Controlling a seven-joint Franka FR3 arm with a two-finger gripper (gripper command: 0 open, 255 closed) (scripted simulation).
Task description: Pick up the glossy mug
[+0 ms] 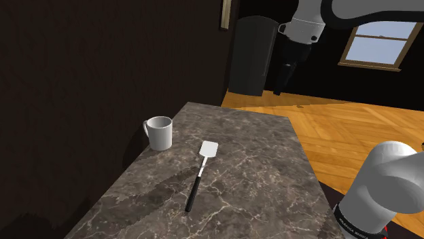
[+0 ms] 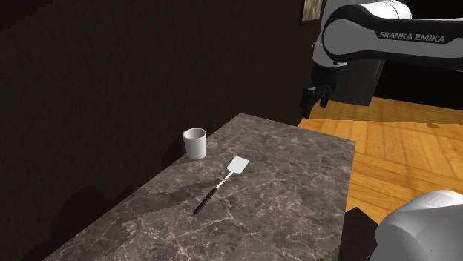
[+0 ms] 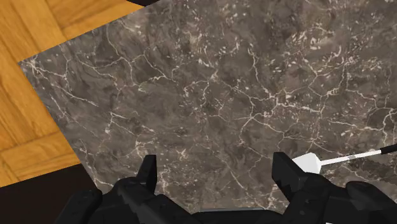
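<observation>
A white mug [image 1: 159,132] [image 2: 195,143] stands upright near the wall-side edge of the dark marble counter [image 1: 258,149] [image 2: 297,185] [image 3: 210,83], its handle toward the wall. High above the counter's far end hangs my black gripper [image 1: 280,83] [image 2: 314,101]. It is well apart from the mug, toward the shoulder view's upper right. In the wrist view the gripper [image 3: 216,168] is open, its two fingers wide apart with bare marble between them.
A spatula [image 1: 200,171] [image 2: 221,179] with a white blade [image 3: 310,163] and black handle lies mid-counter beside the mug. A dark wall runs along the counter's left side. Beyond are the wooden floor [image 1: 353,122], a dark cabinet [image 1: 255,54] and a window [image 1: 377,44].
</observation>
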